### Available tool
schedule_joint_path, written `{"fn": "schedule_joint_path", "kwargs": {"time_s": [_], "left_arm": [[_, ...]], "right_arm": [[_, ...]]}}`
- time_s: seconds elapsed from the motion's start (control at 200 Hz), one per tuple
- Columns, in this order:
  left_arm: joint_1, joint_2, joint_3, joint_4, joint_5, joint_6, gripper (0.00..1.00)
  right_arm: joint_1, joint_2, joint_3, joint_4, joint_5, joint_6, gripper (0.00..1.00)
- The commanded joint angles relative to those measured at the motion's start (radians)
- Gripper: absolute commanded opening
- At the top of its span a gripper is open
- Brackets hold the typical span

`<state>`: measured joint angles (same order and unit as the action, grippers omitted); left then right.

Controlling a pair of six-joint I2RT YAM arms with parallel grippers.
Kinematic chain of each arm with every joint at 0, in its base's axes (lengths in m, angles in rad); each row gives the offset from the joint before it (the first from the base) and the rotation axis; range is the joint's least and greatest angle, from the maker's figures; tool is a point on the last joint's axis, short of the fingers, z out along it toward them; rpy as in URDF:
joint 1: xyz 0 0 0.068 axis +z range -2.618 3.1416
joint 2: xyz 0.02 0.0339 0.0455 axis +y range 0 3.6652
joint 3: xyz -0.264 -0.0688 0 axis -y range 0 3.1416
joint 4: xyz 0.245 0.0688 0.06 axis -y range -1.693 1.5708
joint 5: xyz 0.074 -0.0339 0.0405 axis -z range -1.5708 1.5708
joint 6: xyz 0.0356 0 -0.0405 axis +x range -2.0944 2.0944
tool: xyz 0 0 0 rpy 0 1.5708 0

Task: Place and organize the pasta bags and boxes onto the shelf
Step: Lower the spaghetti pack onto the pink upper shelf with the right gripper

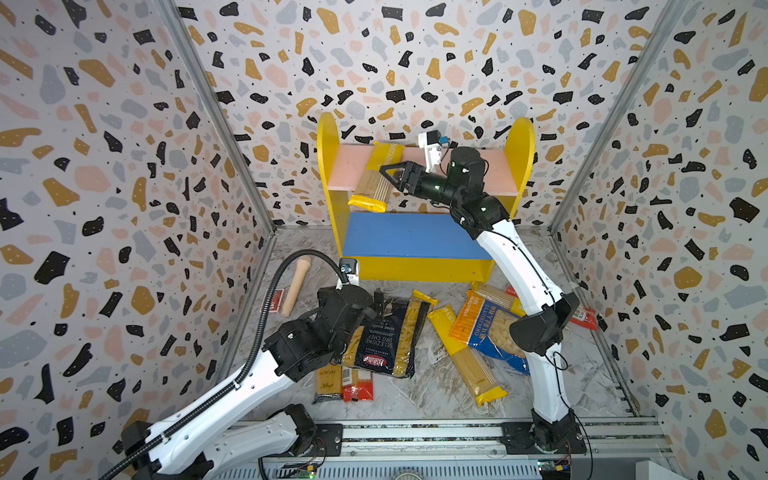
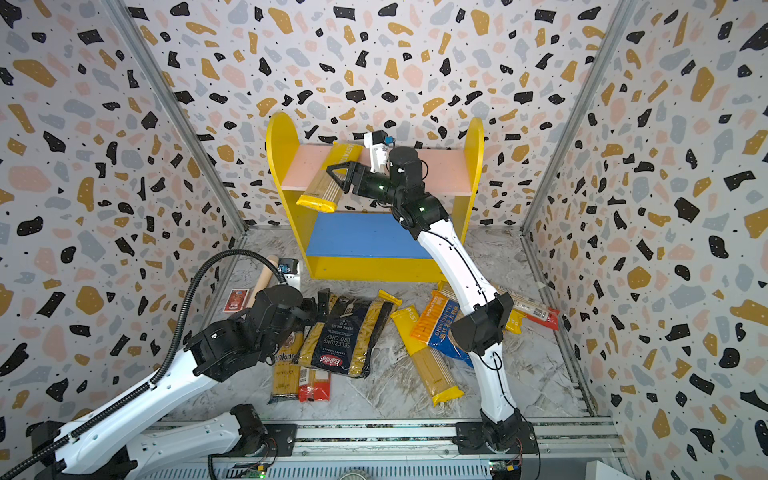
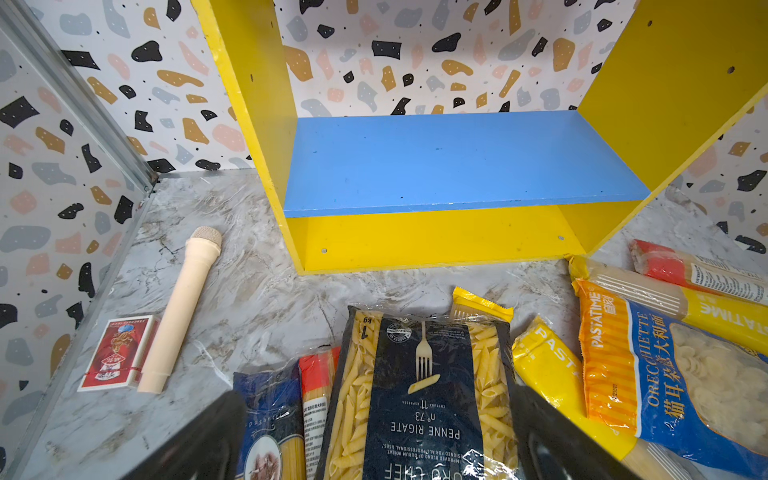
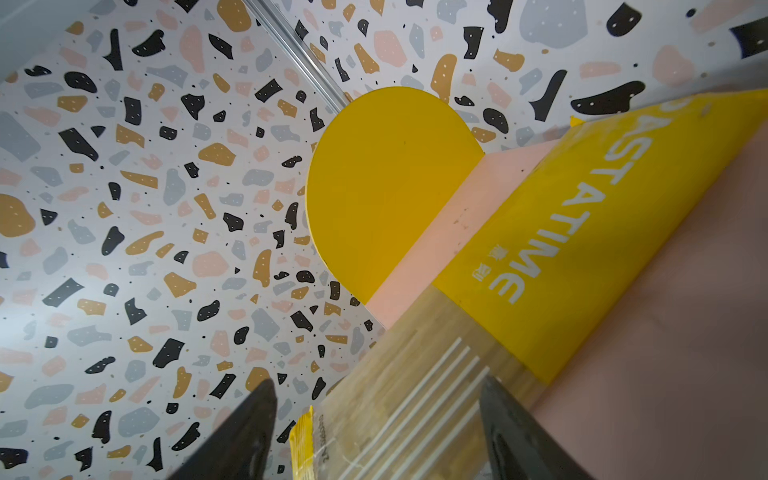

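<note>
Marbled floor (image 1: 415, 399) between speckled walls. Near its left edge, beige stick (image 1: 296, 286) just beside small red card box (image 1: 275, 300). Next along, left gripper (image 3: 378, 403), spread wide and holding nothing, poised over black penne bag (image 1: 386, 332). Against back wall, shelf (image 1: 328, 166). On left half of its pink board (image 1: 349, 166), PASTATIME pack (image 1: 376, 178): long axis back to front, slightly slanted, printed end at rear edge, other end overhanging front edge. Astride its middle, right gripper (image 4: 374, 395), jaws parted, one finger (image 4: 249, 415) clear of wrap. Rightward on floor, blue-orange bag (image 1: 486, 328) lying across long yellow pack (image 1: 465, 357).
</note>
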<state>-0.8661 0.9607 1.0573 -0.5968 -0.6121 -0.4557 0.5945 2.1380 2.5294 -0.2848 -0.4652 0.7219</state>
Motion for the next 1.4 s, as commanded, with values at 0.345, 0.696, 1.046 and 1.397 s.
{"fn": "schedule_joint_path", "kwargs": {"time_s": [0.345,0.696,1.046,1.397], "left_arm": [[0.003,0.019,0.007,0.064,-0.039,0.015,0.99],[0.007,-0.014,0.004,0.027,-0.047,-0.009,1.00],[0.008,-0.037,-0.006,0.015,-0.045,-0.008,1.00],[0.008,-0.065,0.000,-0.001,-0.061,-0.003,0.99]], "right_arm": [[0.073,-0.129,-0.123,-0.103,0.135,-0.166,0.76],[0.081,-0.089,-0.119,-0.105,0.102,-0.109,0.68],[0.082,-0.159,-0.344,0.122,-0.010,0.006,0.69],[0.074,-0.149,-0.341,0.192,-0.052,0.067,0.70]]}}
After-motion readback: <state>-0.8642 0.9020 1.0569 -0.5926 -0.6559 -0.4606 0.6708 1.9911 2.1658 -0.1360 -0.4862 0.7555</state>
